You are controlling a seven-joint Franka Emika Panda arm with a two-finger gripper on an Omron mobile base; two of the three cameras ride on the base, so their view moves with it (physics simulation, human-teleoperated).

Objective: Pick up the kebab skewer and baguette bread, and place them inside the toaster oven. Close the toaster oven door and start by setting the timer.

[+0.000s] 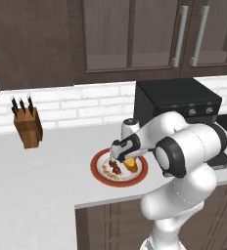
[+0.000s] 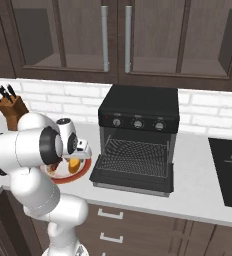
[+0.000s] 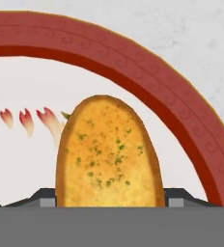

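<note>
On the pale counter, against the white brick back wall, we see the toaster oven standing black and boxy to the right of the plate, with three small knobs across its front. Its toaster oven door lies dropped open toward us, flat over the counter, and the wire rack shows inside.

Left of that door sits the red-rimmed plate, near the counter's front edge. Far to the left, by the wall, we note a wooden knife block with dark handles sticking up.

Over the plate the arm bends down, and the gripper hangs right above the food. On the plate's right half lies the baguette bread, golden and flecked with green (it looks toasted on top), and just left of it in the left base view lies the kebab skewer, dark red-brown.

From the hand view we find the two fingertips spread apart, one on each side of the bread's near end, with the loaf between them. Whether they already press its sides we cannot tell; the bread rests on the plate.
</note>
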